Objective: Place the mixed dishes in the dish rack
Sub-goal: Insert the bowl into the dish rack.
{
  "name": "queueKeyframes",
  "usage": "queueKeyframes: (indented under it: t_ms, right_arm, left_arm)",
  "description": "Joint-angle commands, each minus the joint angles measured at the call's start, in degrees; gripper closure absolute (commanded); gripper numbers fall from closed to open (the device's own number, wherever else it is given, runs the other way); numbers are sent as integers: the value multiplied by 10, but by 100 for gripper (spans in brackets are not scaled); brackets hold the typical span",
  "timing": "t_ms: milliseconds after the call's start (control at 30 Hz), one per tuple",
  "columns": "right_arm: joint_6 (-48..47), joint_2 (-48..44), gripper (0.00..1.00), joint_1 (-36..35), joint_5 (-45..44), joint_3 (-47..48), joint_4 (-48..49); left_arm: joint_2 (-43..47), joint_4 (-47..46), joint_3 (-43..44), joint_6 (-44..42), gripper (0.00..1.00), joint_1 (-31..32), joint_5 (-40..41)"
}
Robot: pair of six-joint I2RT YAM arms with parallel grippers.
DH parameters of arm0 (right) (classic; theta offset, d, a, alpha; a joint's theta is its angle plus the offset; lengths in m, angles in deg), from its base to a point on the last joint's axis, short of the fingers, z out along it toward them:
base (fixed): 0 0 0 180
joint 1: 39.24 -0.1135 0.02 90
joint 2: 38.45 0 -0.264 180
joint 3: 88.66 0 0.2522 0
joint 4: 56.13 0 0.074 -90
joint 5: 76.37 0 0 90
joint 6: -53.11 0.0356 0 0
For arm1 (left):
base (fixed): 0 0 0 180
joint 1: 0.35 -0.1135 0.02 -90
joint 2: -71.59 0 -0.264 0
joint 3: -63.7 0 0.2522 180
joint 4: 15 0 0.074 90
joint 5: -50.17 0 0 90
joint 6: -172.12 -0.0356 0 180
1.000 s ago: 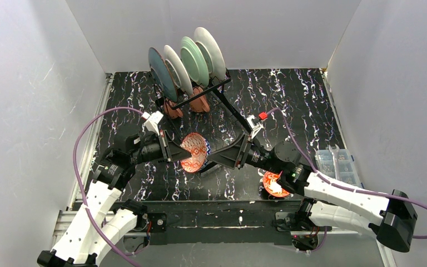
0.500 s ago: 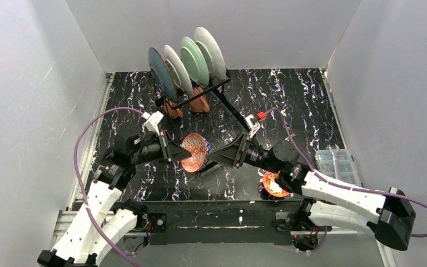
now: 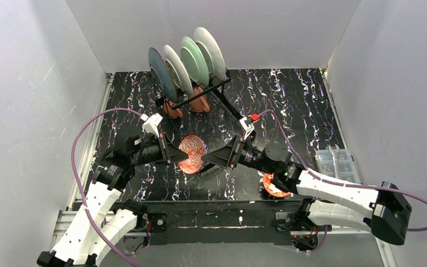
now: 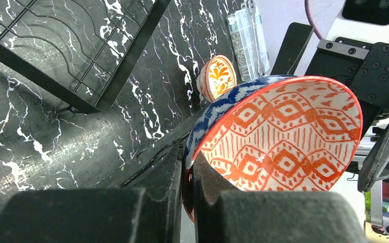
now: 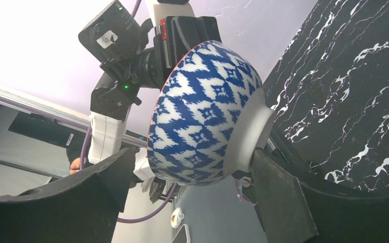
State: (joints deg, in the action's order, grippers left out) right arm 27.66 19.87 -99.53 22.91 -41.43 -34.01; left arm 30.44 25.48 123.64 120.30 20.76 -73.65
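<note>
Your left gripper (image 4: 188, 174) is pinching the rim of the small orange-and-blue patterned ceramic bowl (image 4: 283, 136). The bowl is tipped on its side above the black marbled counter (image 3: 303, 94), in front of the black wire dish rack (image 3: 200, 94). Your right gripper (image 5: 192, 162) is spread wide around the bowl's blue outer wall. One finger (image 5: 278, 197) looks to be touching the foot ring, while the other stands clear. The second small orange-patterned bowl (image 3: 272, 186) sits on the counter beside your right arm, well apart from the rack.
</note>
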Motion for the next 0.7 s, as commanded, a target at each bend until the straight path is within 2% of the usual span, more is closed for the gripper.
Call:
queueKeyframes:
  t_ms: [0,267,333,467,500,567,667]
  right_arm:
    - [2,0,10,-10,-11,31,35]
    - [9,12,22,-15,-23,30,59]
    - [6,7,34,-15,-29,27,59]
    - [-4,-4,50,-16,-39,24,47]
    - [-11,-8,53,-16,-46,26,34]
    - [-20,-11,55,-16,-52,29,21]
    - [-36,-16,57,-16,-59,39,-2]
  left_arm:
    - [5,8,18,-14,100,-2,11]
    - [5,6,14,-12,100,-3,16]
    - [4,6,11,-10,100,-2,19]
    - [3,6,4,-8,100,-3,24]
    - [3,11,6,-11,93,-2,28]
    - [1,14,7,-13,91,-2,28]
    - [1,16,8,-15,81,-2,29]
